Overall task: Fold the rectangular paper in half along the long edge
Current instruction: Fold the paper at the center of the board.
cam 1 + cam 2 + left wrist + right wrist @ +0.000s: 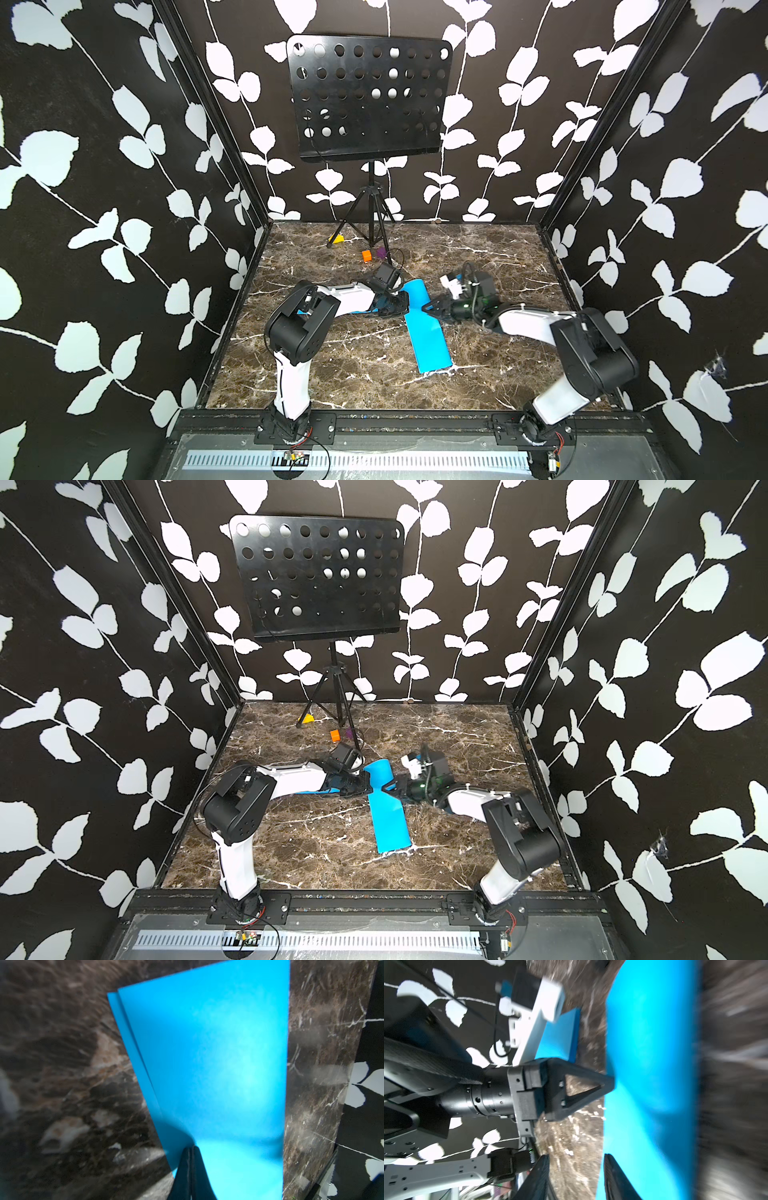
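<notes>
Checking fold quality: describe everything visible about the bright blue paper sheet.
The bright blue paper sheet lies on the brown marble tabletop as a long matte strip, already doubled: the left wrist view shows two layers, edges slightly offset. Its far end curls upward. The shut left gripper touches one long edge towards the far end; the open right gripper is at the opposite edge.

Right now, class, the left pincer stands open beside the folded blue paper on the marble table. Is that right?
Not quite. The left pincer is shut on the edge of the folded blue paper on the marble table, not open beside it; the left wrist view shows its jaws pressed together.
</notes>
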Controlling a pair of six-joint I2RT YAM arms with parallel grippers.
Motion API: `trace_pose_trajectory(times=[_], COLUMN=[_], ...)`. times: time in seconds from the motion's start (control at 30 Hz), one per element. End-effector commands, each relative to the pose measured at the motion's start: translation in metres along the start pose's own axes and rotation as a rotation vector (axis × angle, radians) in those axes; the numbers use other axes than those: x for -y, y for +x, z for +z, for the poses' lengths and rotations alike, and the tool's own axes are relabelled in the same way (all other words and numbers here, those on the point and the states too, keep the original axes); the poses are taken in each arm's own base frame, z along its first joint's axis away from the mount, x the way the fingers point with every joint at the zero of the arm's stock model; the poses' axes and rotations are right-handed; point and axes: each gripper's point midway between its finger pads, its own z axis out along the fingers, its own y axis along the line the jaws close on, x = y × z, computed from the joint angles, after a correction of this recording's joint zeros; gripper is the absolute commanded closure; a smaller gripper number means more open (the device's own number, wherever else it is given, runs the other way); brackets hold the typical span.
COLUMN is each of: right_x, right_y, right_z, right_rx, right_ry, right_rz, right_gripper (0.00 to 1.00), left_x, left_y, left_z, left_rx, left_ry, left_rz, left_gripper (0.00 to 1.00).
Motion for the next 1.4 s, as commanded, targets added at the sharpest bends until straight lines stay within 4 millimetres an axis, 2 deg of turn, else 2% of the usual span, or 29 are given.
trace_pose_trajectory(times=[0.0,0.1,0.37,0.57,0.67,0.8,0.93,1.07,1.23,1.37], right_x=[0.032,0.051,0.069,0.074,0.071,0.067,0.062,0.059,0.056,0.052], right_y=[0.011,0.01,0.026,0.029,0.026,0.024,0.019,0.015,0.012,0.008], right_z=[-0.018,-0.025,-0.008,0.0,0.002,0.001,-0.005,-0.004,0.004,-0.001], right_rx=[-0.02,-0.01,-0.058,-0.07,-0.061,-0.044,-0.009,0.004,0.001,0.04], right_ry=[0.092,0.114,0.044,0.006,-0.02,-0.04,-0.046,-0.056,-0.112,-0.123], right_rz=[0.007,0.043,0.124,0.141,0.142,0.136,0.122,0.113,0.141,0.131], right_gripper=[0.51,0.5,0.75,0.84,0.83,0.73,0.72,0.65,0.65,0.63], left_x=[-0.024,-0.024,-0.019,-0.018,-0.017,-0.018,-0.018,-0.018,-0.018,-0.02], left_y=[0.018,0.018,0.016,0.016,0.015,0.014,0.014,0.015,0.014,0.014], left_z=[0.006,0.008,0.014,0.017,0.017,0.017,0.016,0.016,0.018,0.017], left_rx=[-0.076,-0.102,-0.149,-0.16,-0.159,-0.157,-0.157,-0.159,-0.159,-0.157], left_ry=[-0.108,-0.118,-0.107,-0.103,-0.102,-0.107,-0.111,-0.111,-0.109,-0.112], left_rz=[0.021,0.051,0.098,0.102,0.1,0.099,0.105,0.106,0.108,0.105], left_gripper=[1.0,1.0,1.0,1.0,1.0,1.0,1.0,1.0,1.0,1.0])
